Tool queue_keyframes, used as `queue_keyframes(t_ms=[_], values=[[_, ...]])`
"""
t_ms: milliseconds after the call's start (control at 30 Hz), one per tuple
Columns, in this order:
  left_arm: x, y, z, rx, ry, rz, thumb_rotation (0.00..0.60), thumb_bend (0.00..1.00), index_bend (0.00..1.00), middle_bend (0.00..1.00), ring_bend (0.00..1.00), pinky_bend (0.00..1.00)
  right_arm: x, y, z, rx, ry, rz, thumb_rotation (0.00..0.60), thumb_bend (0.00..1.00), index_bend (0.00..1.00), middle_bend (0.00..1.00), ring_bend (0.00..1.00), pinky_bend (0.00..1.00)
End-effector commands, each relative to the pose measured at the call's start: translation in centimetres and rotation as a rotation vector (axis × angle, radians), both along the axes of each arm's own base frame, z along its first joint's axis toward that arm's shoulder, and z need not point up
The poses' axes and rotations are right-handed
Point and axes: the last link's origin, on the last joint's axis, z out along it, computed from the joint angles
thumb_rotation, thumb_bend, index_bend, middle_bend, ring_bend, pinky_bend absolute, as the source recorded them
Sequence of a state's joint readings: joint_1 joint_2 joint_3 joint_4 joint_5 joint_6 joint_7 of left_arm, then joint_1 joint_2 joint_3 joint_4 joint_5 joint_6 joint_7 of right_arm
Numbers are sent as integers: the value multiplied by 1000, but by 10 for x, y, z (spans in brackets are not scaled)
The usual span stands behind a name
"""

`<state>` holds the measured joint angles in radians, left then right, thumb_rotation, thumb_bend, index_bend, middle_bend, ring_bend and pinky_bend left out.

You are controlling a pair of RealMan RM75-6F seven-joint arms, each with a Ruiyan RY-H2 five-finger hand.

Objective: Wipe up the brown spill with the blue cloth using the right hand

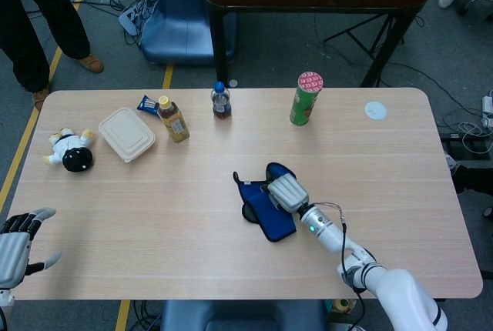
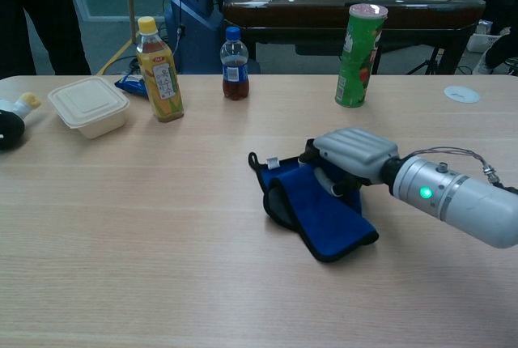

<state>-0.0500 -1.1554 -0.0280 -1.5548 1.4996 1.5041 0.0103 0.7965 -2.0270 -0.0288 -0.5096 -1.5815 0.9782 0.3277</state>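
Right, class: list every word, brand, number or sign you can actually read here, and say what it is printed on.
None can be read.
yellow bottle: label printed, too blurred.
dark bottle: label too small.
green can: print blurred.
blue packet: illegible.

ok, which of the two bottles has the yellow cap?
The taller bottle with the yellow label, beside the white food box; the smaller dark-drink bottle has a blue cap.
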Motion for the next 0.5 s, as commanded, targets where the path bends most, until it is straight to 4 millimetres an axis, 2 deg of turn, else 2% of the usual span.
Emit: queue_keyframes(t_ms=[33, 267, 367, 500], values=[[0, 0, 0, -1, 1, 0, 600, 127, 236, 223, 206, 160, -6, -6, 5, -19, 14, -28, 600, 697, 624, 557, 482, 660], [-1, 0, 0, 0, 3, 4, 600, 127, 236, 223, 206, 160, -12, -28, 12, -72, 60, -100, 600, 697, 624, 557, 481, 660], [-1, 0, 1, 1, 2, 3, 600, 127, 236, 223, 206, 160, -6, -35, 11, -82, 48, -117, 600, 697, 624, 557, 481, 660], [-1, 1, 1, 0, 2, 5, 600, 127, 236, 223, 206, 160, 13, -35, 2, -59, 22, -80, 600, 697, 623, 557, 481, 660]])
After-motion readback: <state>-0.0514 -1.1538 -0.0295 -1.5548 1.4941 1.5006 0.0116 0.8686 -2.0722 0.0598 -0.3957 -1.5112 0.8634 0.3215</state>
